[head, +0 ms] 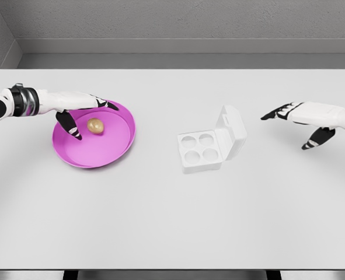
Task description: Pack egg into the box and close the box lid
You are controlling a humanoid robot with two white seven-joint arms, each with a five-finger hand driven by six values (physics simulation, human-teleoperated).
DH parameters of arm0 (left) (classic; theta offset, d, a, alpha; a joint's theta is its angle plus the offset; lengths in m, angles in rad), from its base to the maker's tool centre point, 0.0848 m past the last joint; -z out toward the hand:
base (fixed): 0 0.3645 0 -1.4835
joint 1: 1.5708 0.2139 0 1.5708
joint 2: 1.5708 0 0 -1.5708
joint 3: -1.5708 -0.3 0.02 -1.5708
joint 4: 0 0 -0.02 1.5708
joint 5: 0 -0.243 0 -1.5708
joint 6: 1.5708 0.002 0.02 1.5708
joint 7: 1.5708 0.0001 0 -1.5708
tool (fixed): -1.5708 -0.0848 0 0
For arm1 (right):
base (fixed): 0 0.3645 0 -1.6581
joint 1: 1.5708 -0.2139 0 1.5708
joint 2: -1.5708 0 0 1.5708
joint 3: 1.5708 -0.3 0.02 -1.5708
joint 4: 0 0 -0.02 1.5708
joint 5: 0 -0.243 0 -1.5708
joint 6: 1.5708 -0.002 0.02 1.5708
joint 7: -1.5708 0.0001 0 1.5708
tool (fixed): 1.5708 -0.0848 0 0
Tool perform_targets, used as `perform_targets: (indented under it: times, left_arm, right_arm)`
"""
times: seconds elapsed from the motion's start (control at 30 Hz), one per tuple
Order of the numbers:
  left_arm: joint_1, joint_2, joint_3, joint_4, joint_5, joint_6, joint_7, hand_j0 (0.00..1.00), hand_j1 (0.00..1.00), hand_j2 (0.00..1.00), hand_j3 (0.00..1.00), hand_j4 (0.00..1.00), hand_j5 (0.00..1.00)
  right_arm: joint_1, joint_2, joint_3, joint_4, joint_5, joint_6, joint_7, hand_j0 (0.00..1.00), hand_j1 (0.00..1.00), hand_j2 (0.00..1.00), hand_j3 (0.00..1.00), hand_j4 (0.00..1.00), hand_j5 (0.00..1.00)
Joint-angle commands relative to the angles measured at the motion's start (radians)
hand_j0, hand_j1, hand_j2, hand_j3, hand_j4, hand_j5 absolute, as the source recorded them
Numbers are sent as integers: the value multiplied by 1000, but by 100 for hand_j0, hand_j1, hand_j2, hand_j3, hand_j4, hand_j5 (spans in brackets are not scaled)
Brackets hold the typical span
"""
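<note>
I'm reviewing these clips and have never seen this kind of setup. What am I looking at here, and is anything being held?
This is a simulator's render, seen from a camera on a humanoid robot's head, looking down on a white table. The two white arms are its own. The left hand hovers over a pink plate holding a brown egg, fingers spread, not grasping it. The right hand hangs open at the far right. Between them sits a white egg box with four empty cups, its lid raised. Nothing is held.
</note>
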Motion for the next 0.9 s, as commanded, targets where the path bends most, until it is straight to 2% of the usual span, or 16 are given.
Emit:
perform_targets:
  times: [0.0, 0.87]
  left_arm:
    - [0, -7, 1, 5, 5, 2, 0, 100, 100, 100, 100, 100, 100]
    - [8, -45, 1, 47, 3, 8, 0, 100, 100, 100, 100, 100, 100]
  right_arm:
    - [0, -3, 10, -22, -6, 3, 0, 100, 100, 100, 100, 100, 100]
    - [15, -22, 2, -25, -4, 3, 0, 100, 100, 100, 100, 100, 100]
